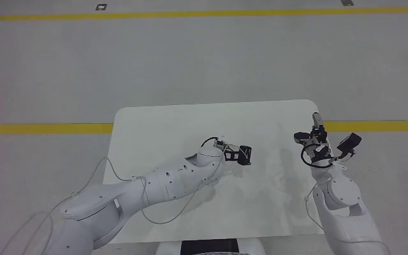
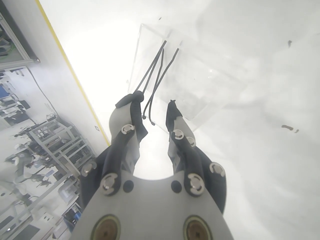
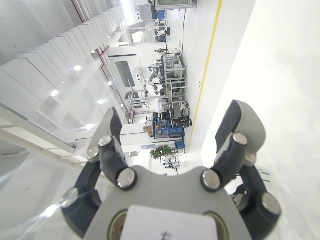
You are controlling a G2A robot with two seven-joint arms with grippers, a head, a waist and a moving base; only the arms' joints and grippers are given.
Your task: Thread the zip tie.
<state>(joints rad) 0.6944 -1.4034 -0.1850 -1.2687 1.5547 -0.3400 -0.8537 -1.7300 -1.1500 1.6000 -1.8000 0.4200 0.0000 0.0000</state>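
Thin black zip ties (image 2: 160, 71) lie in a clear plastic box (image 2: 215, 81) on the white table. My left gripper (image 2: 153, 102) is open just in front of the box. One of its fingertips (image 2: 136, 98) is beside the near ends of two ties, and a loose tie end (image 2: 144, 117) lies between the fingers without being pinched. From above, the left gripper (image 1: 244, 155) is over the middle of the table (image 1: 159, 127). My right gripper (image 3: 172, 123) is open and holds nothing; it is at the table's right edge (image 1: 313, 131), pointing away across the floor.
Small dark bits (image 2: 287, 127) lie on the table surface beside the box. A yellow floor line (image 1: 57, 128) runs past both sides of the table. The bare tabletop stretches from the left arm to the far edge.
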